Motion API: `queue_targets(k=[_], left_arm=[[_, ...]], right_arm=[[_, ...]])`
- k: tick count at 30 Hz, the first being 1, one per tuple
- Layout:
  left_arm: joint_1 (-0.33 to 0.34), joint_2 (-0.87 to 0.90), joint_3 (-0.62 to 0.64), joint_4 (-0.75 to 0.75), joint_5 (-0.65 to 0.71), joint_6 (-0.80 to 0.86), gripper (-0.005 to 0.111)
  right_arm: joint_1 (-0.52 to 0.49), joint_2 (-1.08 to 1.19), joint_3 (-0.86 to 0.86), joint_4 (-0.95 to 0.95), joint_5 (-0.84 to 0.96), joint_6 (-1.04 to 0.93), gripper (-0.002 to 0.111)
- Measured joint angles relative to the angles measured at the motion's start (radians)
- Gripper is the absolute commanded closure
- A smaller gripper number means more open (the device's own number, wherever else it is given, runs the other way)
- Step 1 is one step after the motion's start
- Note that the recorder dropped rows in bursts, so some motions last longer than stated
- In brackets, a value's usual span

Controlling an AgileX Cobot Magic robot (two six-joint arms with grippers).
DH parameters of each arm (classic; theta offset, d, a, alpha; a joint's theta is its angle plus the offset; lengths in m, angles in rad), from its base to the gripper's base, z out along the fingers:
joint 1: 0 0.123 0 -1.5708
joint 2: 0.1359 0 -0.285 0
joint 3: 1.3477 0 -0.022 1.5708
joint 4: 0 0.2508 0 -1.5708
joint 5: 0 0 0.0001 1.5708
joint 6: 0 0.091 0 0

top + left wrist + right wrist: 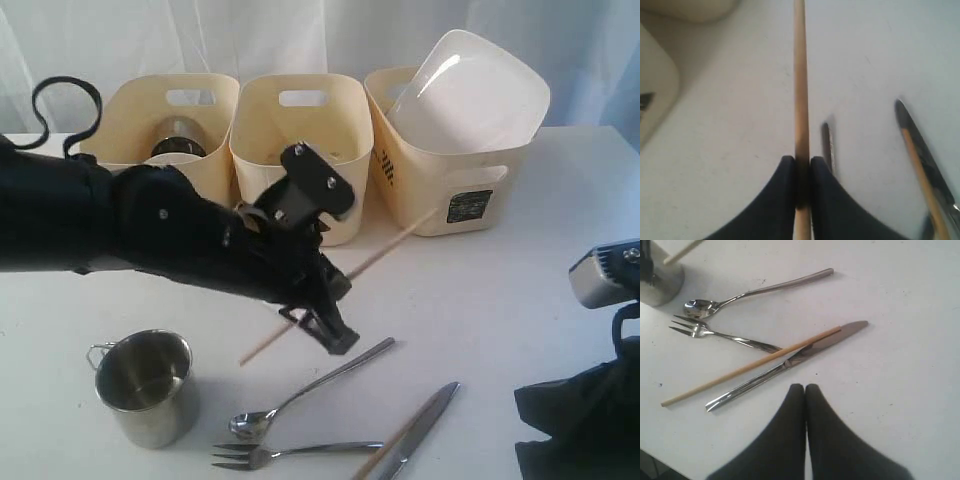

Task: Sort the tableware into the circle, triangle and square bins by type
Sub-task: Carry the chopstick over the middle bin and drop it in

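White worktop (pixel 520 270) fills my screens, with a pale curtain behind it. Nearest me, at six o'clock, lie a fork (pixel 290 455), a knife (pixel 425 425) with a second chopstick (pixel 750 367) resting along it, and a spoon (pixel 310 385). A steel mug (pixel 148 385) stands at eight. At four the right gripper (pixel 805 390) hangs pinched together and empty to the right of the knife.

At centre the left gripper (pixel 335 335) is clamped on a chopstick (pixel 395 245), whose long free end points toward one o'clock. Farthest, around twelve, stand the left bin (pixel 215 110), middle bin (pixel 345 150) and right bin (pixel 420 185), the last holding a white plate (pixel 480 95). I cannot read their marks.

My worry is that the thin round stick could swivel or slip in the jaws. Its free end could also snag the middle bin's wall during the swing.
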Motion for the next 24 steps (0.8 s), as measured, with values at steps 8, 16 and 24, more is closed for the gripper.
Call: queue_targets(k=[8, 16, 24], left_arm=[[0.113, -0.027, 0.0, 0.008, -0.217, 0.004, 0.107], [0.183, -0.027, -0.04, 0.076, -0.4, 0.004, 0.107], [0.199, 0.072, -0.156, 0.148, -0.606, -0.027, 0.107]], right_arm=[[0.0, 0.0, 0.0, 0.0, 0.002, 0.009, 0.108], [0.0, 0.0, 0.0, 0.0, 0.002, 0.013, 0.108], [0.0, 0.0, 0.0, 0.0, 0.002, 0.013, 0.108]])
